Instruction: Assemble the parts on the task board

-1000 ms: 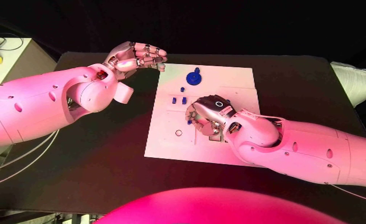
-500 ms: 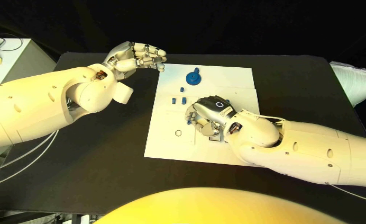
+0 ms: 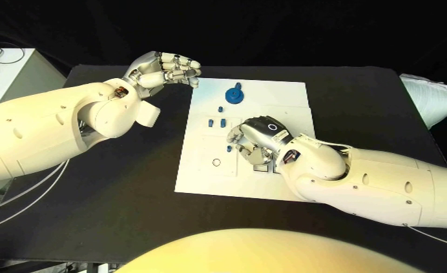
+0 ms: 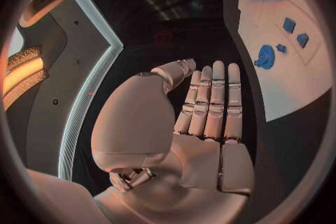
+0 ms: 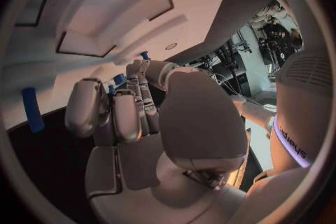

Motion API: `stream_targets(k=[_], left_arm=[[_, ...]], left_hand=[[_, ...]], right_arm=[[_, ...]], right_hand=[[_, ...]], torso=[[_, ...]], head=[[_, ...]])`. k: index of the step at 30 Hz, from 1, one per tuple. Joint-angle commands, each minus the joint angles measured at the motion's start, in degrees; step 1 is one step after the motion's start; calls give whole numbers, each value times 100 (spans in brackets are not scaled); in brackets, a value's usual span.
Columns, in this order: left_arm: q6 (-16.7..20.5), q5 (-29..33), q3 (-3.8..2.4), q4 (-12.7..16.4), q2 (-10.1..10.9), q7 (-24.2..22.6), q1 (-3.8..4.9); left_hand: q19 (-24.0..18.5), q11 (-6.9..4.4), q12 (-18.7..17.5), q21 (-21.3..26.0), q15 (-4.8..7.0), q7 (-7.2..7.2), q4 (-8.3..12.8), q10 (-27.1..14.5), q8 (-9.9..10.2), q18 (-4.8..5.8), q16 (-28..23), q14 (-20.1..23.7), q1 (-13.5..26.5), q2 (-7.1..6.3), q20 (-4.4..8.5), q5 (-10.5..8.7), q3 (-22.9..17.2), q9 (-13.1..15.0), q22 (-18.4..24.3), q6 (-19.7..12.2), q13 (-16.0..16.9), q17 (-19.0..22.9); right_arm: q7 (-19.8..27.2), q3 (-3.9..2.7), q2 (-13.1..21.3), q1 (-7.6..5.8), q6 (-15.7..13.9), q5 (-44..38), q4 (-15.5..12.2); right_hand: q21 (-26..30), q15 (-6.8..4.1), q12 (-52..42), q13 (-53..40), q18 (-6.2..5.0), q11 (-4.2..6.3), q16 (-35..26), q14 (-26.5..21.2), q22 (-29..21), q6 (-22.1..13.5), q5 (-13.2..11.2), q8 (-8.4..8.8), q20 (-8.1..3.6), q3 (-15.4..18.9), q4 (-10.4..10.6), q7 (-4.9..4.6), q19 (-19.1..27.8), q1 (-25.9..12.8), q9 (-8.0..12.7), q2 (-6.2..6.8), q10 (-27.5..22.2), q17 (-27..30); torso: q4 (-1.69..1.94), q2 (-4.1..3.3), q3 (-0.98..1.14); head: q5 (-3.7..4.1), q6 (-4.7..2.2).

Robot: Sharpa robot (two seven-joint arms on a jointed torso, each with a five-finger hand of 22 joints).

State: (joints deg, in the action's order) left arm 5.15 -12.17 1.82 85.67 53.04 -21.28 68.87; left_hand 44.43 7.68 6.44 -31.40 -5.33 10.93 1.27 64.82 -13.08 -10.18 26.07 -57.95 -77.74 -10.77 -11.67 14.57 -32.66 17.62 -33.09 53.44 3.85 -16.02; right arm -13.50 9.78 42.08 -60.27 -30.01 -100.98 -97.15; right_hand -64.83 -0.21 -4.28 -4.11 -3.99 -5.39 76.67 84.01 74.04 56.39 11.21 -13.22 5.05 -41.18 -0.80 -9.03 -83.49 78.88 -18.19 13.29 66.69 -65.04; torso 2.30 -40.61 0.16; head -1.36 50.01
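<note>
Blue plastic marked the parts on the white task board (image 3: 280, 92), which lay at the middle of the black table (image 3: 373, 111). A blue gear with a small knob (image 3: 236, 95) sat toward twelve o'clock on the board, and two small blue pegs (image 3: 217, 121) stood just below it, near the centre. The right hand (image 3: 259, 136) was low over the board's middle, at about four o'clock from the pegs, palm down and fingers curled toward the surface beside a set of recessed slots (image 3: 263, 168). In the right wrist view its fingers (image 5: 115, 115) bent inward close together, with a small blue piece (image 5: 143, 56) showing at their tips; whether they actually pinched that piece could not be told.

To do this step well, I judged, the hand should keep the piece square to its slot, press straight down, and let go only once the piece sat flush.

The left hand (image 3: 166, 70) hung off the board's edge at ten o'clock, over bare table. It held nothing. In the left wrist view its fingers (image 4: 212, 101) lay straight and side by side, while the head view showed them somewhat bent.
</note>
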Motion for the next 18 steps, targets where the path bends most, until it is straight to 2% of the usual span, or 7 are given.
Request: stream_targets(k=[1,5,9,15,18], left_arm=[[-91,35,-4,-1,-8,-19,-1],[-95,35,-4,-15,-14,-20,-2],[-101,35,-3,-25,-18,-23,-5],[-114,35,-2,-34,-21,-34,-16],[-118,35,-2,-40,-23,-40,-19]], left_hand=[[21,43,-27,15,-1,37,12,3,26,2,-27,-26,-35,18,6,29,22,-5,-5,-9,-3,-5],[21,43,-27,15,-1,37,12,3,26,2,-27,-26,-35,18,6,29,22,-5,-5,-9,-3,-5],[21,43,-27,15,-1,37,12,3,26,2,-27,-26,-35,18,6,29,22,-5,-5,-9,-3,-5],[21,46,-38,16,-3,39,14,0,32,2,-39,-30,-36,18,7,27,25,-8,-7,-13,-3,-10],[21,46,-38,16,-3,39,14,0,32,2,-39,-30,-36,18,7,27,25,-8,-7,-13,-3,-10]], right_arm=[[-18,-8,83,-28,-260,24,-94],[12,-27,232,-97,-291,165,-228],[105,-65,452,-226,-240,504,-391],[405,-120,900,-570,91,1392,-495],[543,-133,1123,-749,289,1669,-458]], right_hand=[[14,29,15,10,-113,0,-26,65,0,-33,10,25,26,-14,-35,3,26,-4,5,65,-50,6],[13,33,-4,11,-112,-4,-31,66,1,-50,6,41,30,-8,-36,-6,22,-35,7,92,-38,17],[-8,34,-39,9,-107,1,-26,73,13,-43,-5,46,35,20,-10,-5,9,-103,1,115,-3,16],[-46,30,-105,10,-96,20,14,98,36,-37,56,63,42,299,143,13,-22,-389,-25,233,40,-20],[-56,34,-112,15,-90,17,43,109,42,-61,94,86,44,498,215,12,-36,-498,-32,291,5,-52]], torso=[[-4,5,-3],[-8,10,-1],[-11,7,0],[-4,2,-7],[-9,0,-12]], head=[[9,-1],[35,-38],[78,-100],[163,-184],[187,-198]])
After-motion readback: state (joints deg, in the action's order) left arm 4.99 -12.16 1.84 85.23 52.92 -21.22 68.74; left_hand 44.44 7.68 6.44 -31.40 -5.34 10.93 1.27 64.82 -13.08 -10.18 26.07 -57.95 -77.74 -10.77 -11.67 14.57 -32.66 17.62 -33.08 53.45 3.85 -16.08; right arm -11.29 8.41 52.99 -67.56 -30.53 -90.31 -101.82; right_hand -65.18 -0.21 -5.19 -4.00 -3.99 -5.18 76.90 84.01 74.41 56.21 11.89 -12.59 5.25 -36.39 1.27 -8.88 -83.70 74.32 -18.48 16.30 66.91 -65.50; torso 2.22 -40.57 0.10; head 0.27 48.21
